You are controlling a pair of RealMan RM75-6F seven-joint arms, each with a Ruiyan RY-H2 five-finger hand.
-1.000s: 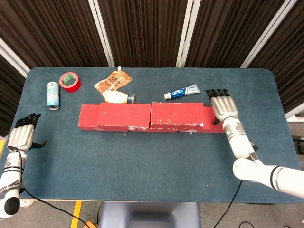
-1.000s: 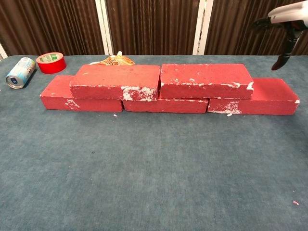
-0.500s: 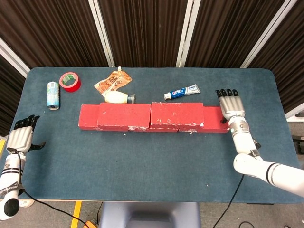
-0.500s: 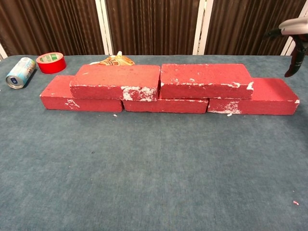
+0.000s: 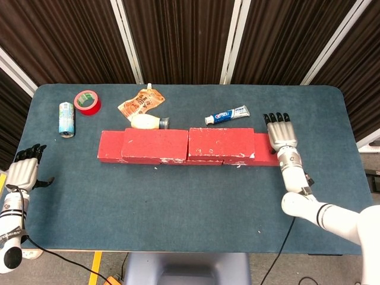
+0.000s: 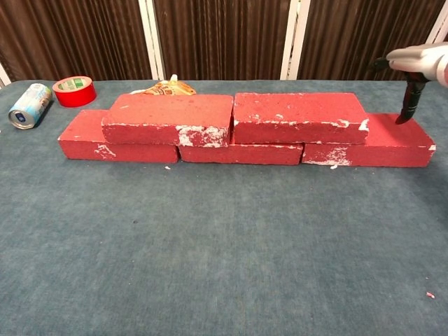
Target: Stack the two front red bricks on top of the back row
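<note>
Two red bricks lie side by side on top of the bottom row: the left upper brick (image 5: 155,144) (image 6: 169,119) and the right upper brick (image 5: 221,143) (image 6: 299,117). The bottom row's left brick (image 6: 91,140) and right brick (image 6: 388,141) stick out at the ends. My right hand (image 5: 281,138) (image 6: 414,64) hovers flat over the right end brick, fingers apart and empty. My left hand (image 5: 24,169) stays at the table's left edge, fingers extended, holding nothing.
Behind the bricks lie a toothpaste tube (image 5: 227,114), a small bottle (image 5: 147,122) and an orange pouch (image 5: 140,102). A red tape roll (image 5: 88,102) (image 6: 74,90) and a can (image 5: 66,119) (image 6: 29,106) sit at the back left.
My right hand swung out to the right, then came back left over the right end brick. My left hand drifted slightly down the left edge.
</note>
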